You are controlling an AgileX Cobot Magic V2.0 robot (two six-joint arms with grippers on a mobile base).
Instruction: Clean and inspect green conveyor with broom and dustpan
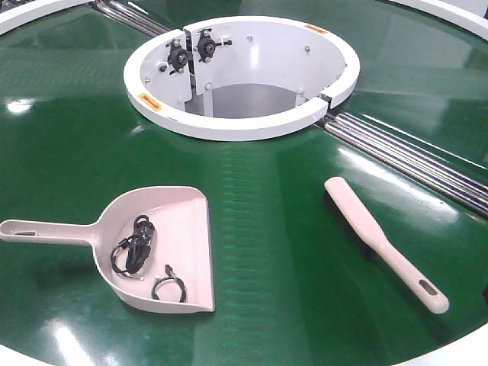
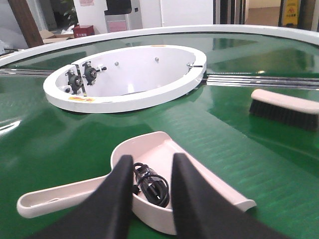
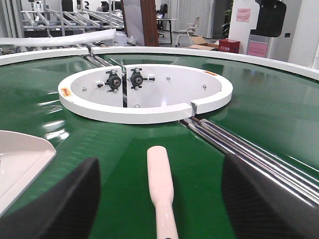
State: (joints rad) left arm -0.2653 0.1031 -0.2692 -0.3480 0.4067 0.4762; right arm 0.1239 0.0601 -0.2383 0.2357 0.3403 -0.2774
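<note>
Green conveyor (image 1: 290, 191) is filling the front view, glossy, with the white hub (image 1: 244, 122) sitting at top centre and silver rails (image 1: 412, 156) running off to its right. I'm seeing the dustpan (image 1: 164, 252) lying below-left of the hub, handle pointing left, with black cable bits (image 1: 133, 248) inside. The broom (image 1: 381, 240) is lying below-right of the hub, well apart from the dustpan, slotted handle end nearest the camera.

Left wrist view: left gripper (image 2: 152, 199) is hovering just above the dustpan (image 2: 159, 149), jaws spread, gripping nothing. Broom bristles (image 2: 281, 112) are showing right of the hub (image 2: 124, 99).

Right wrist view: right gripper (image 3: 159, 199) is sitting wide open, holding nothing, with the broom (image 3: 160, 184) lying between the fingers (image 3: 60, 204), pointing at the hub (image 3: 144, 112). Office clutter is showing behind.
</note>
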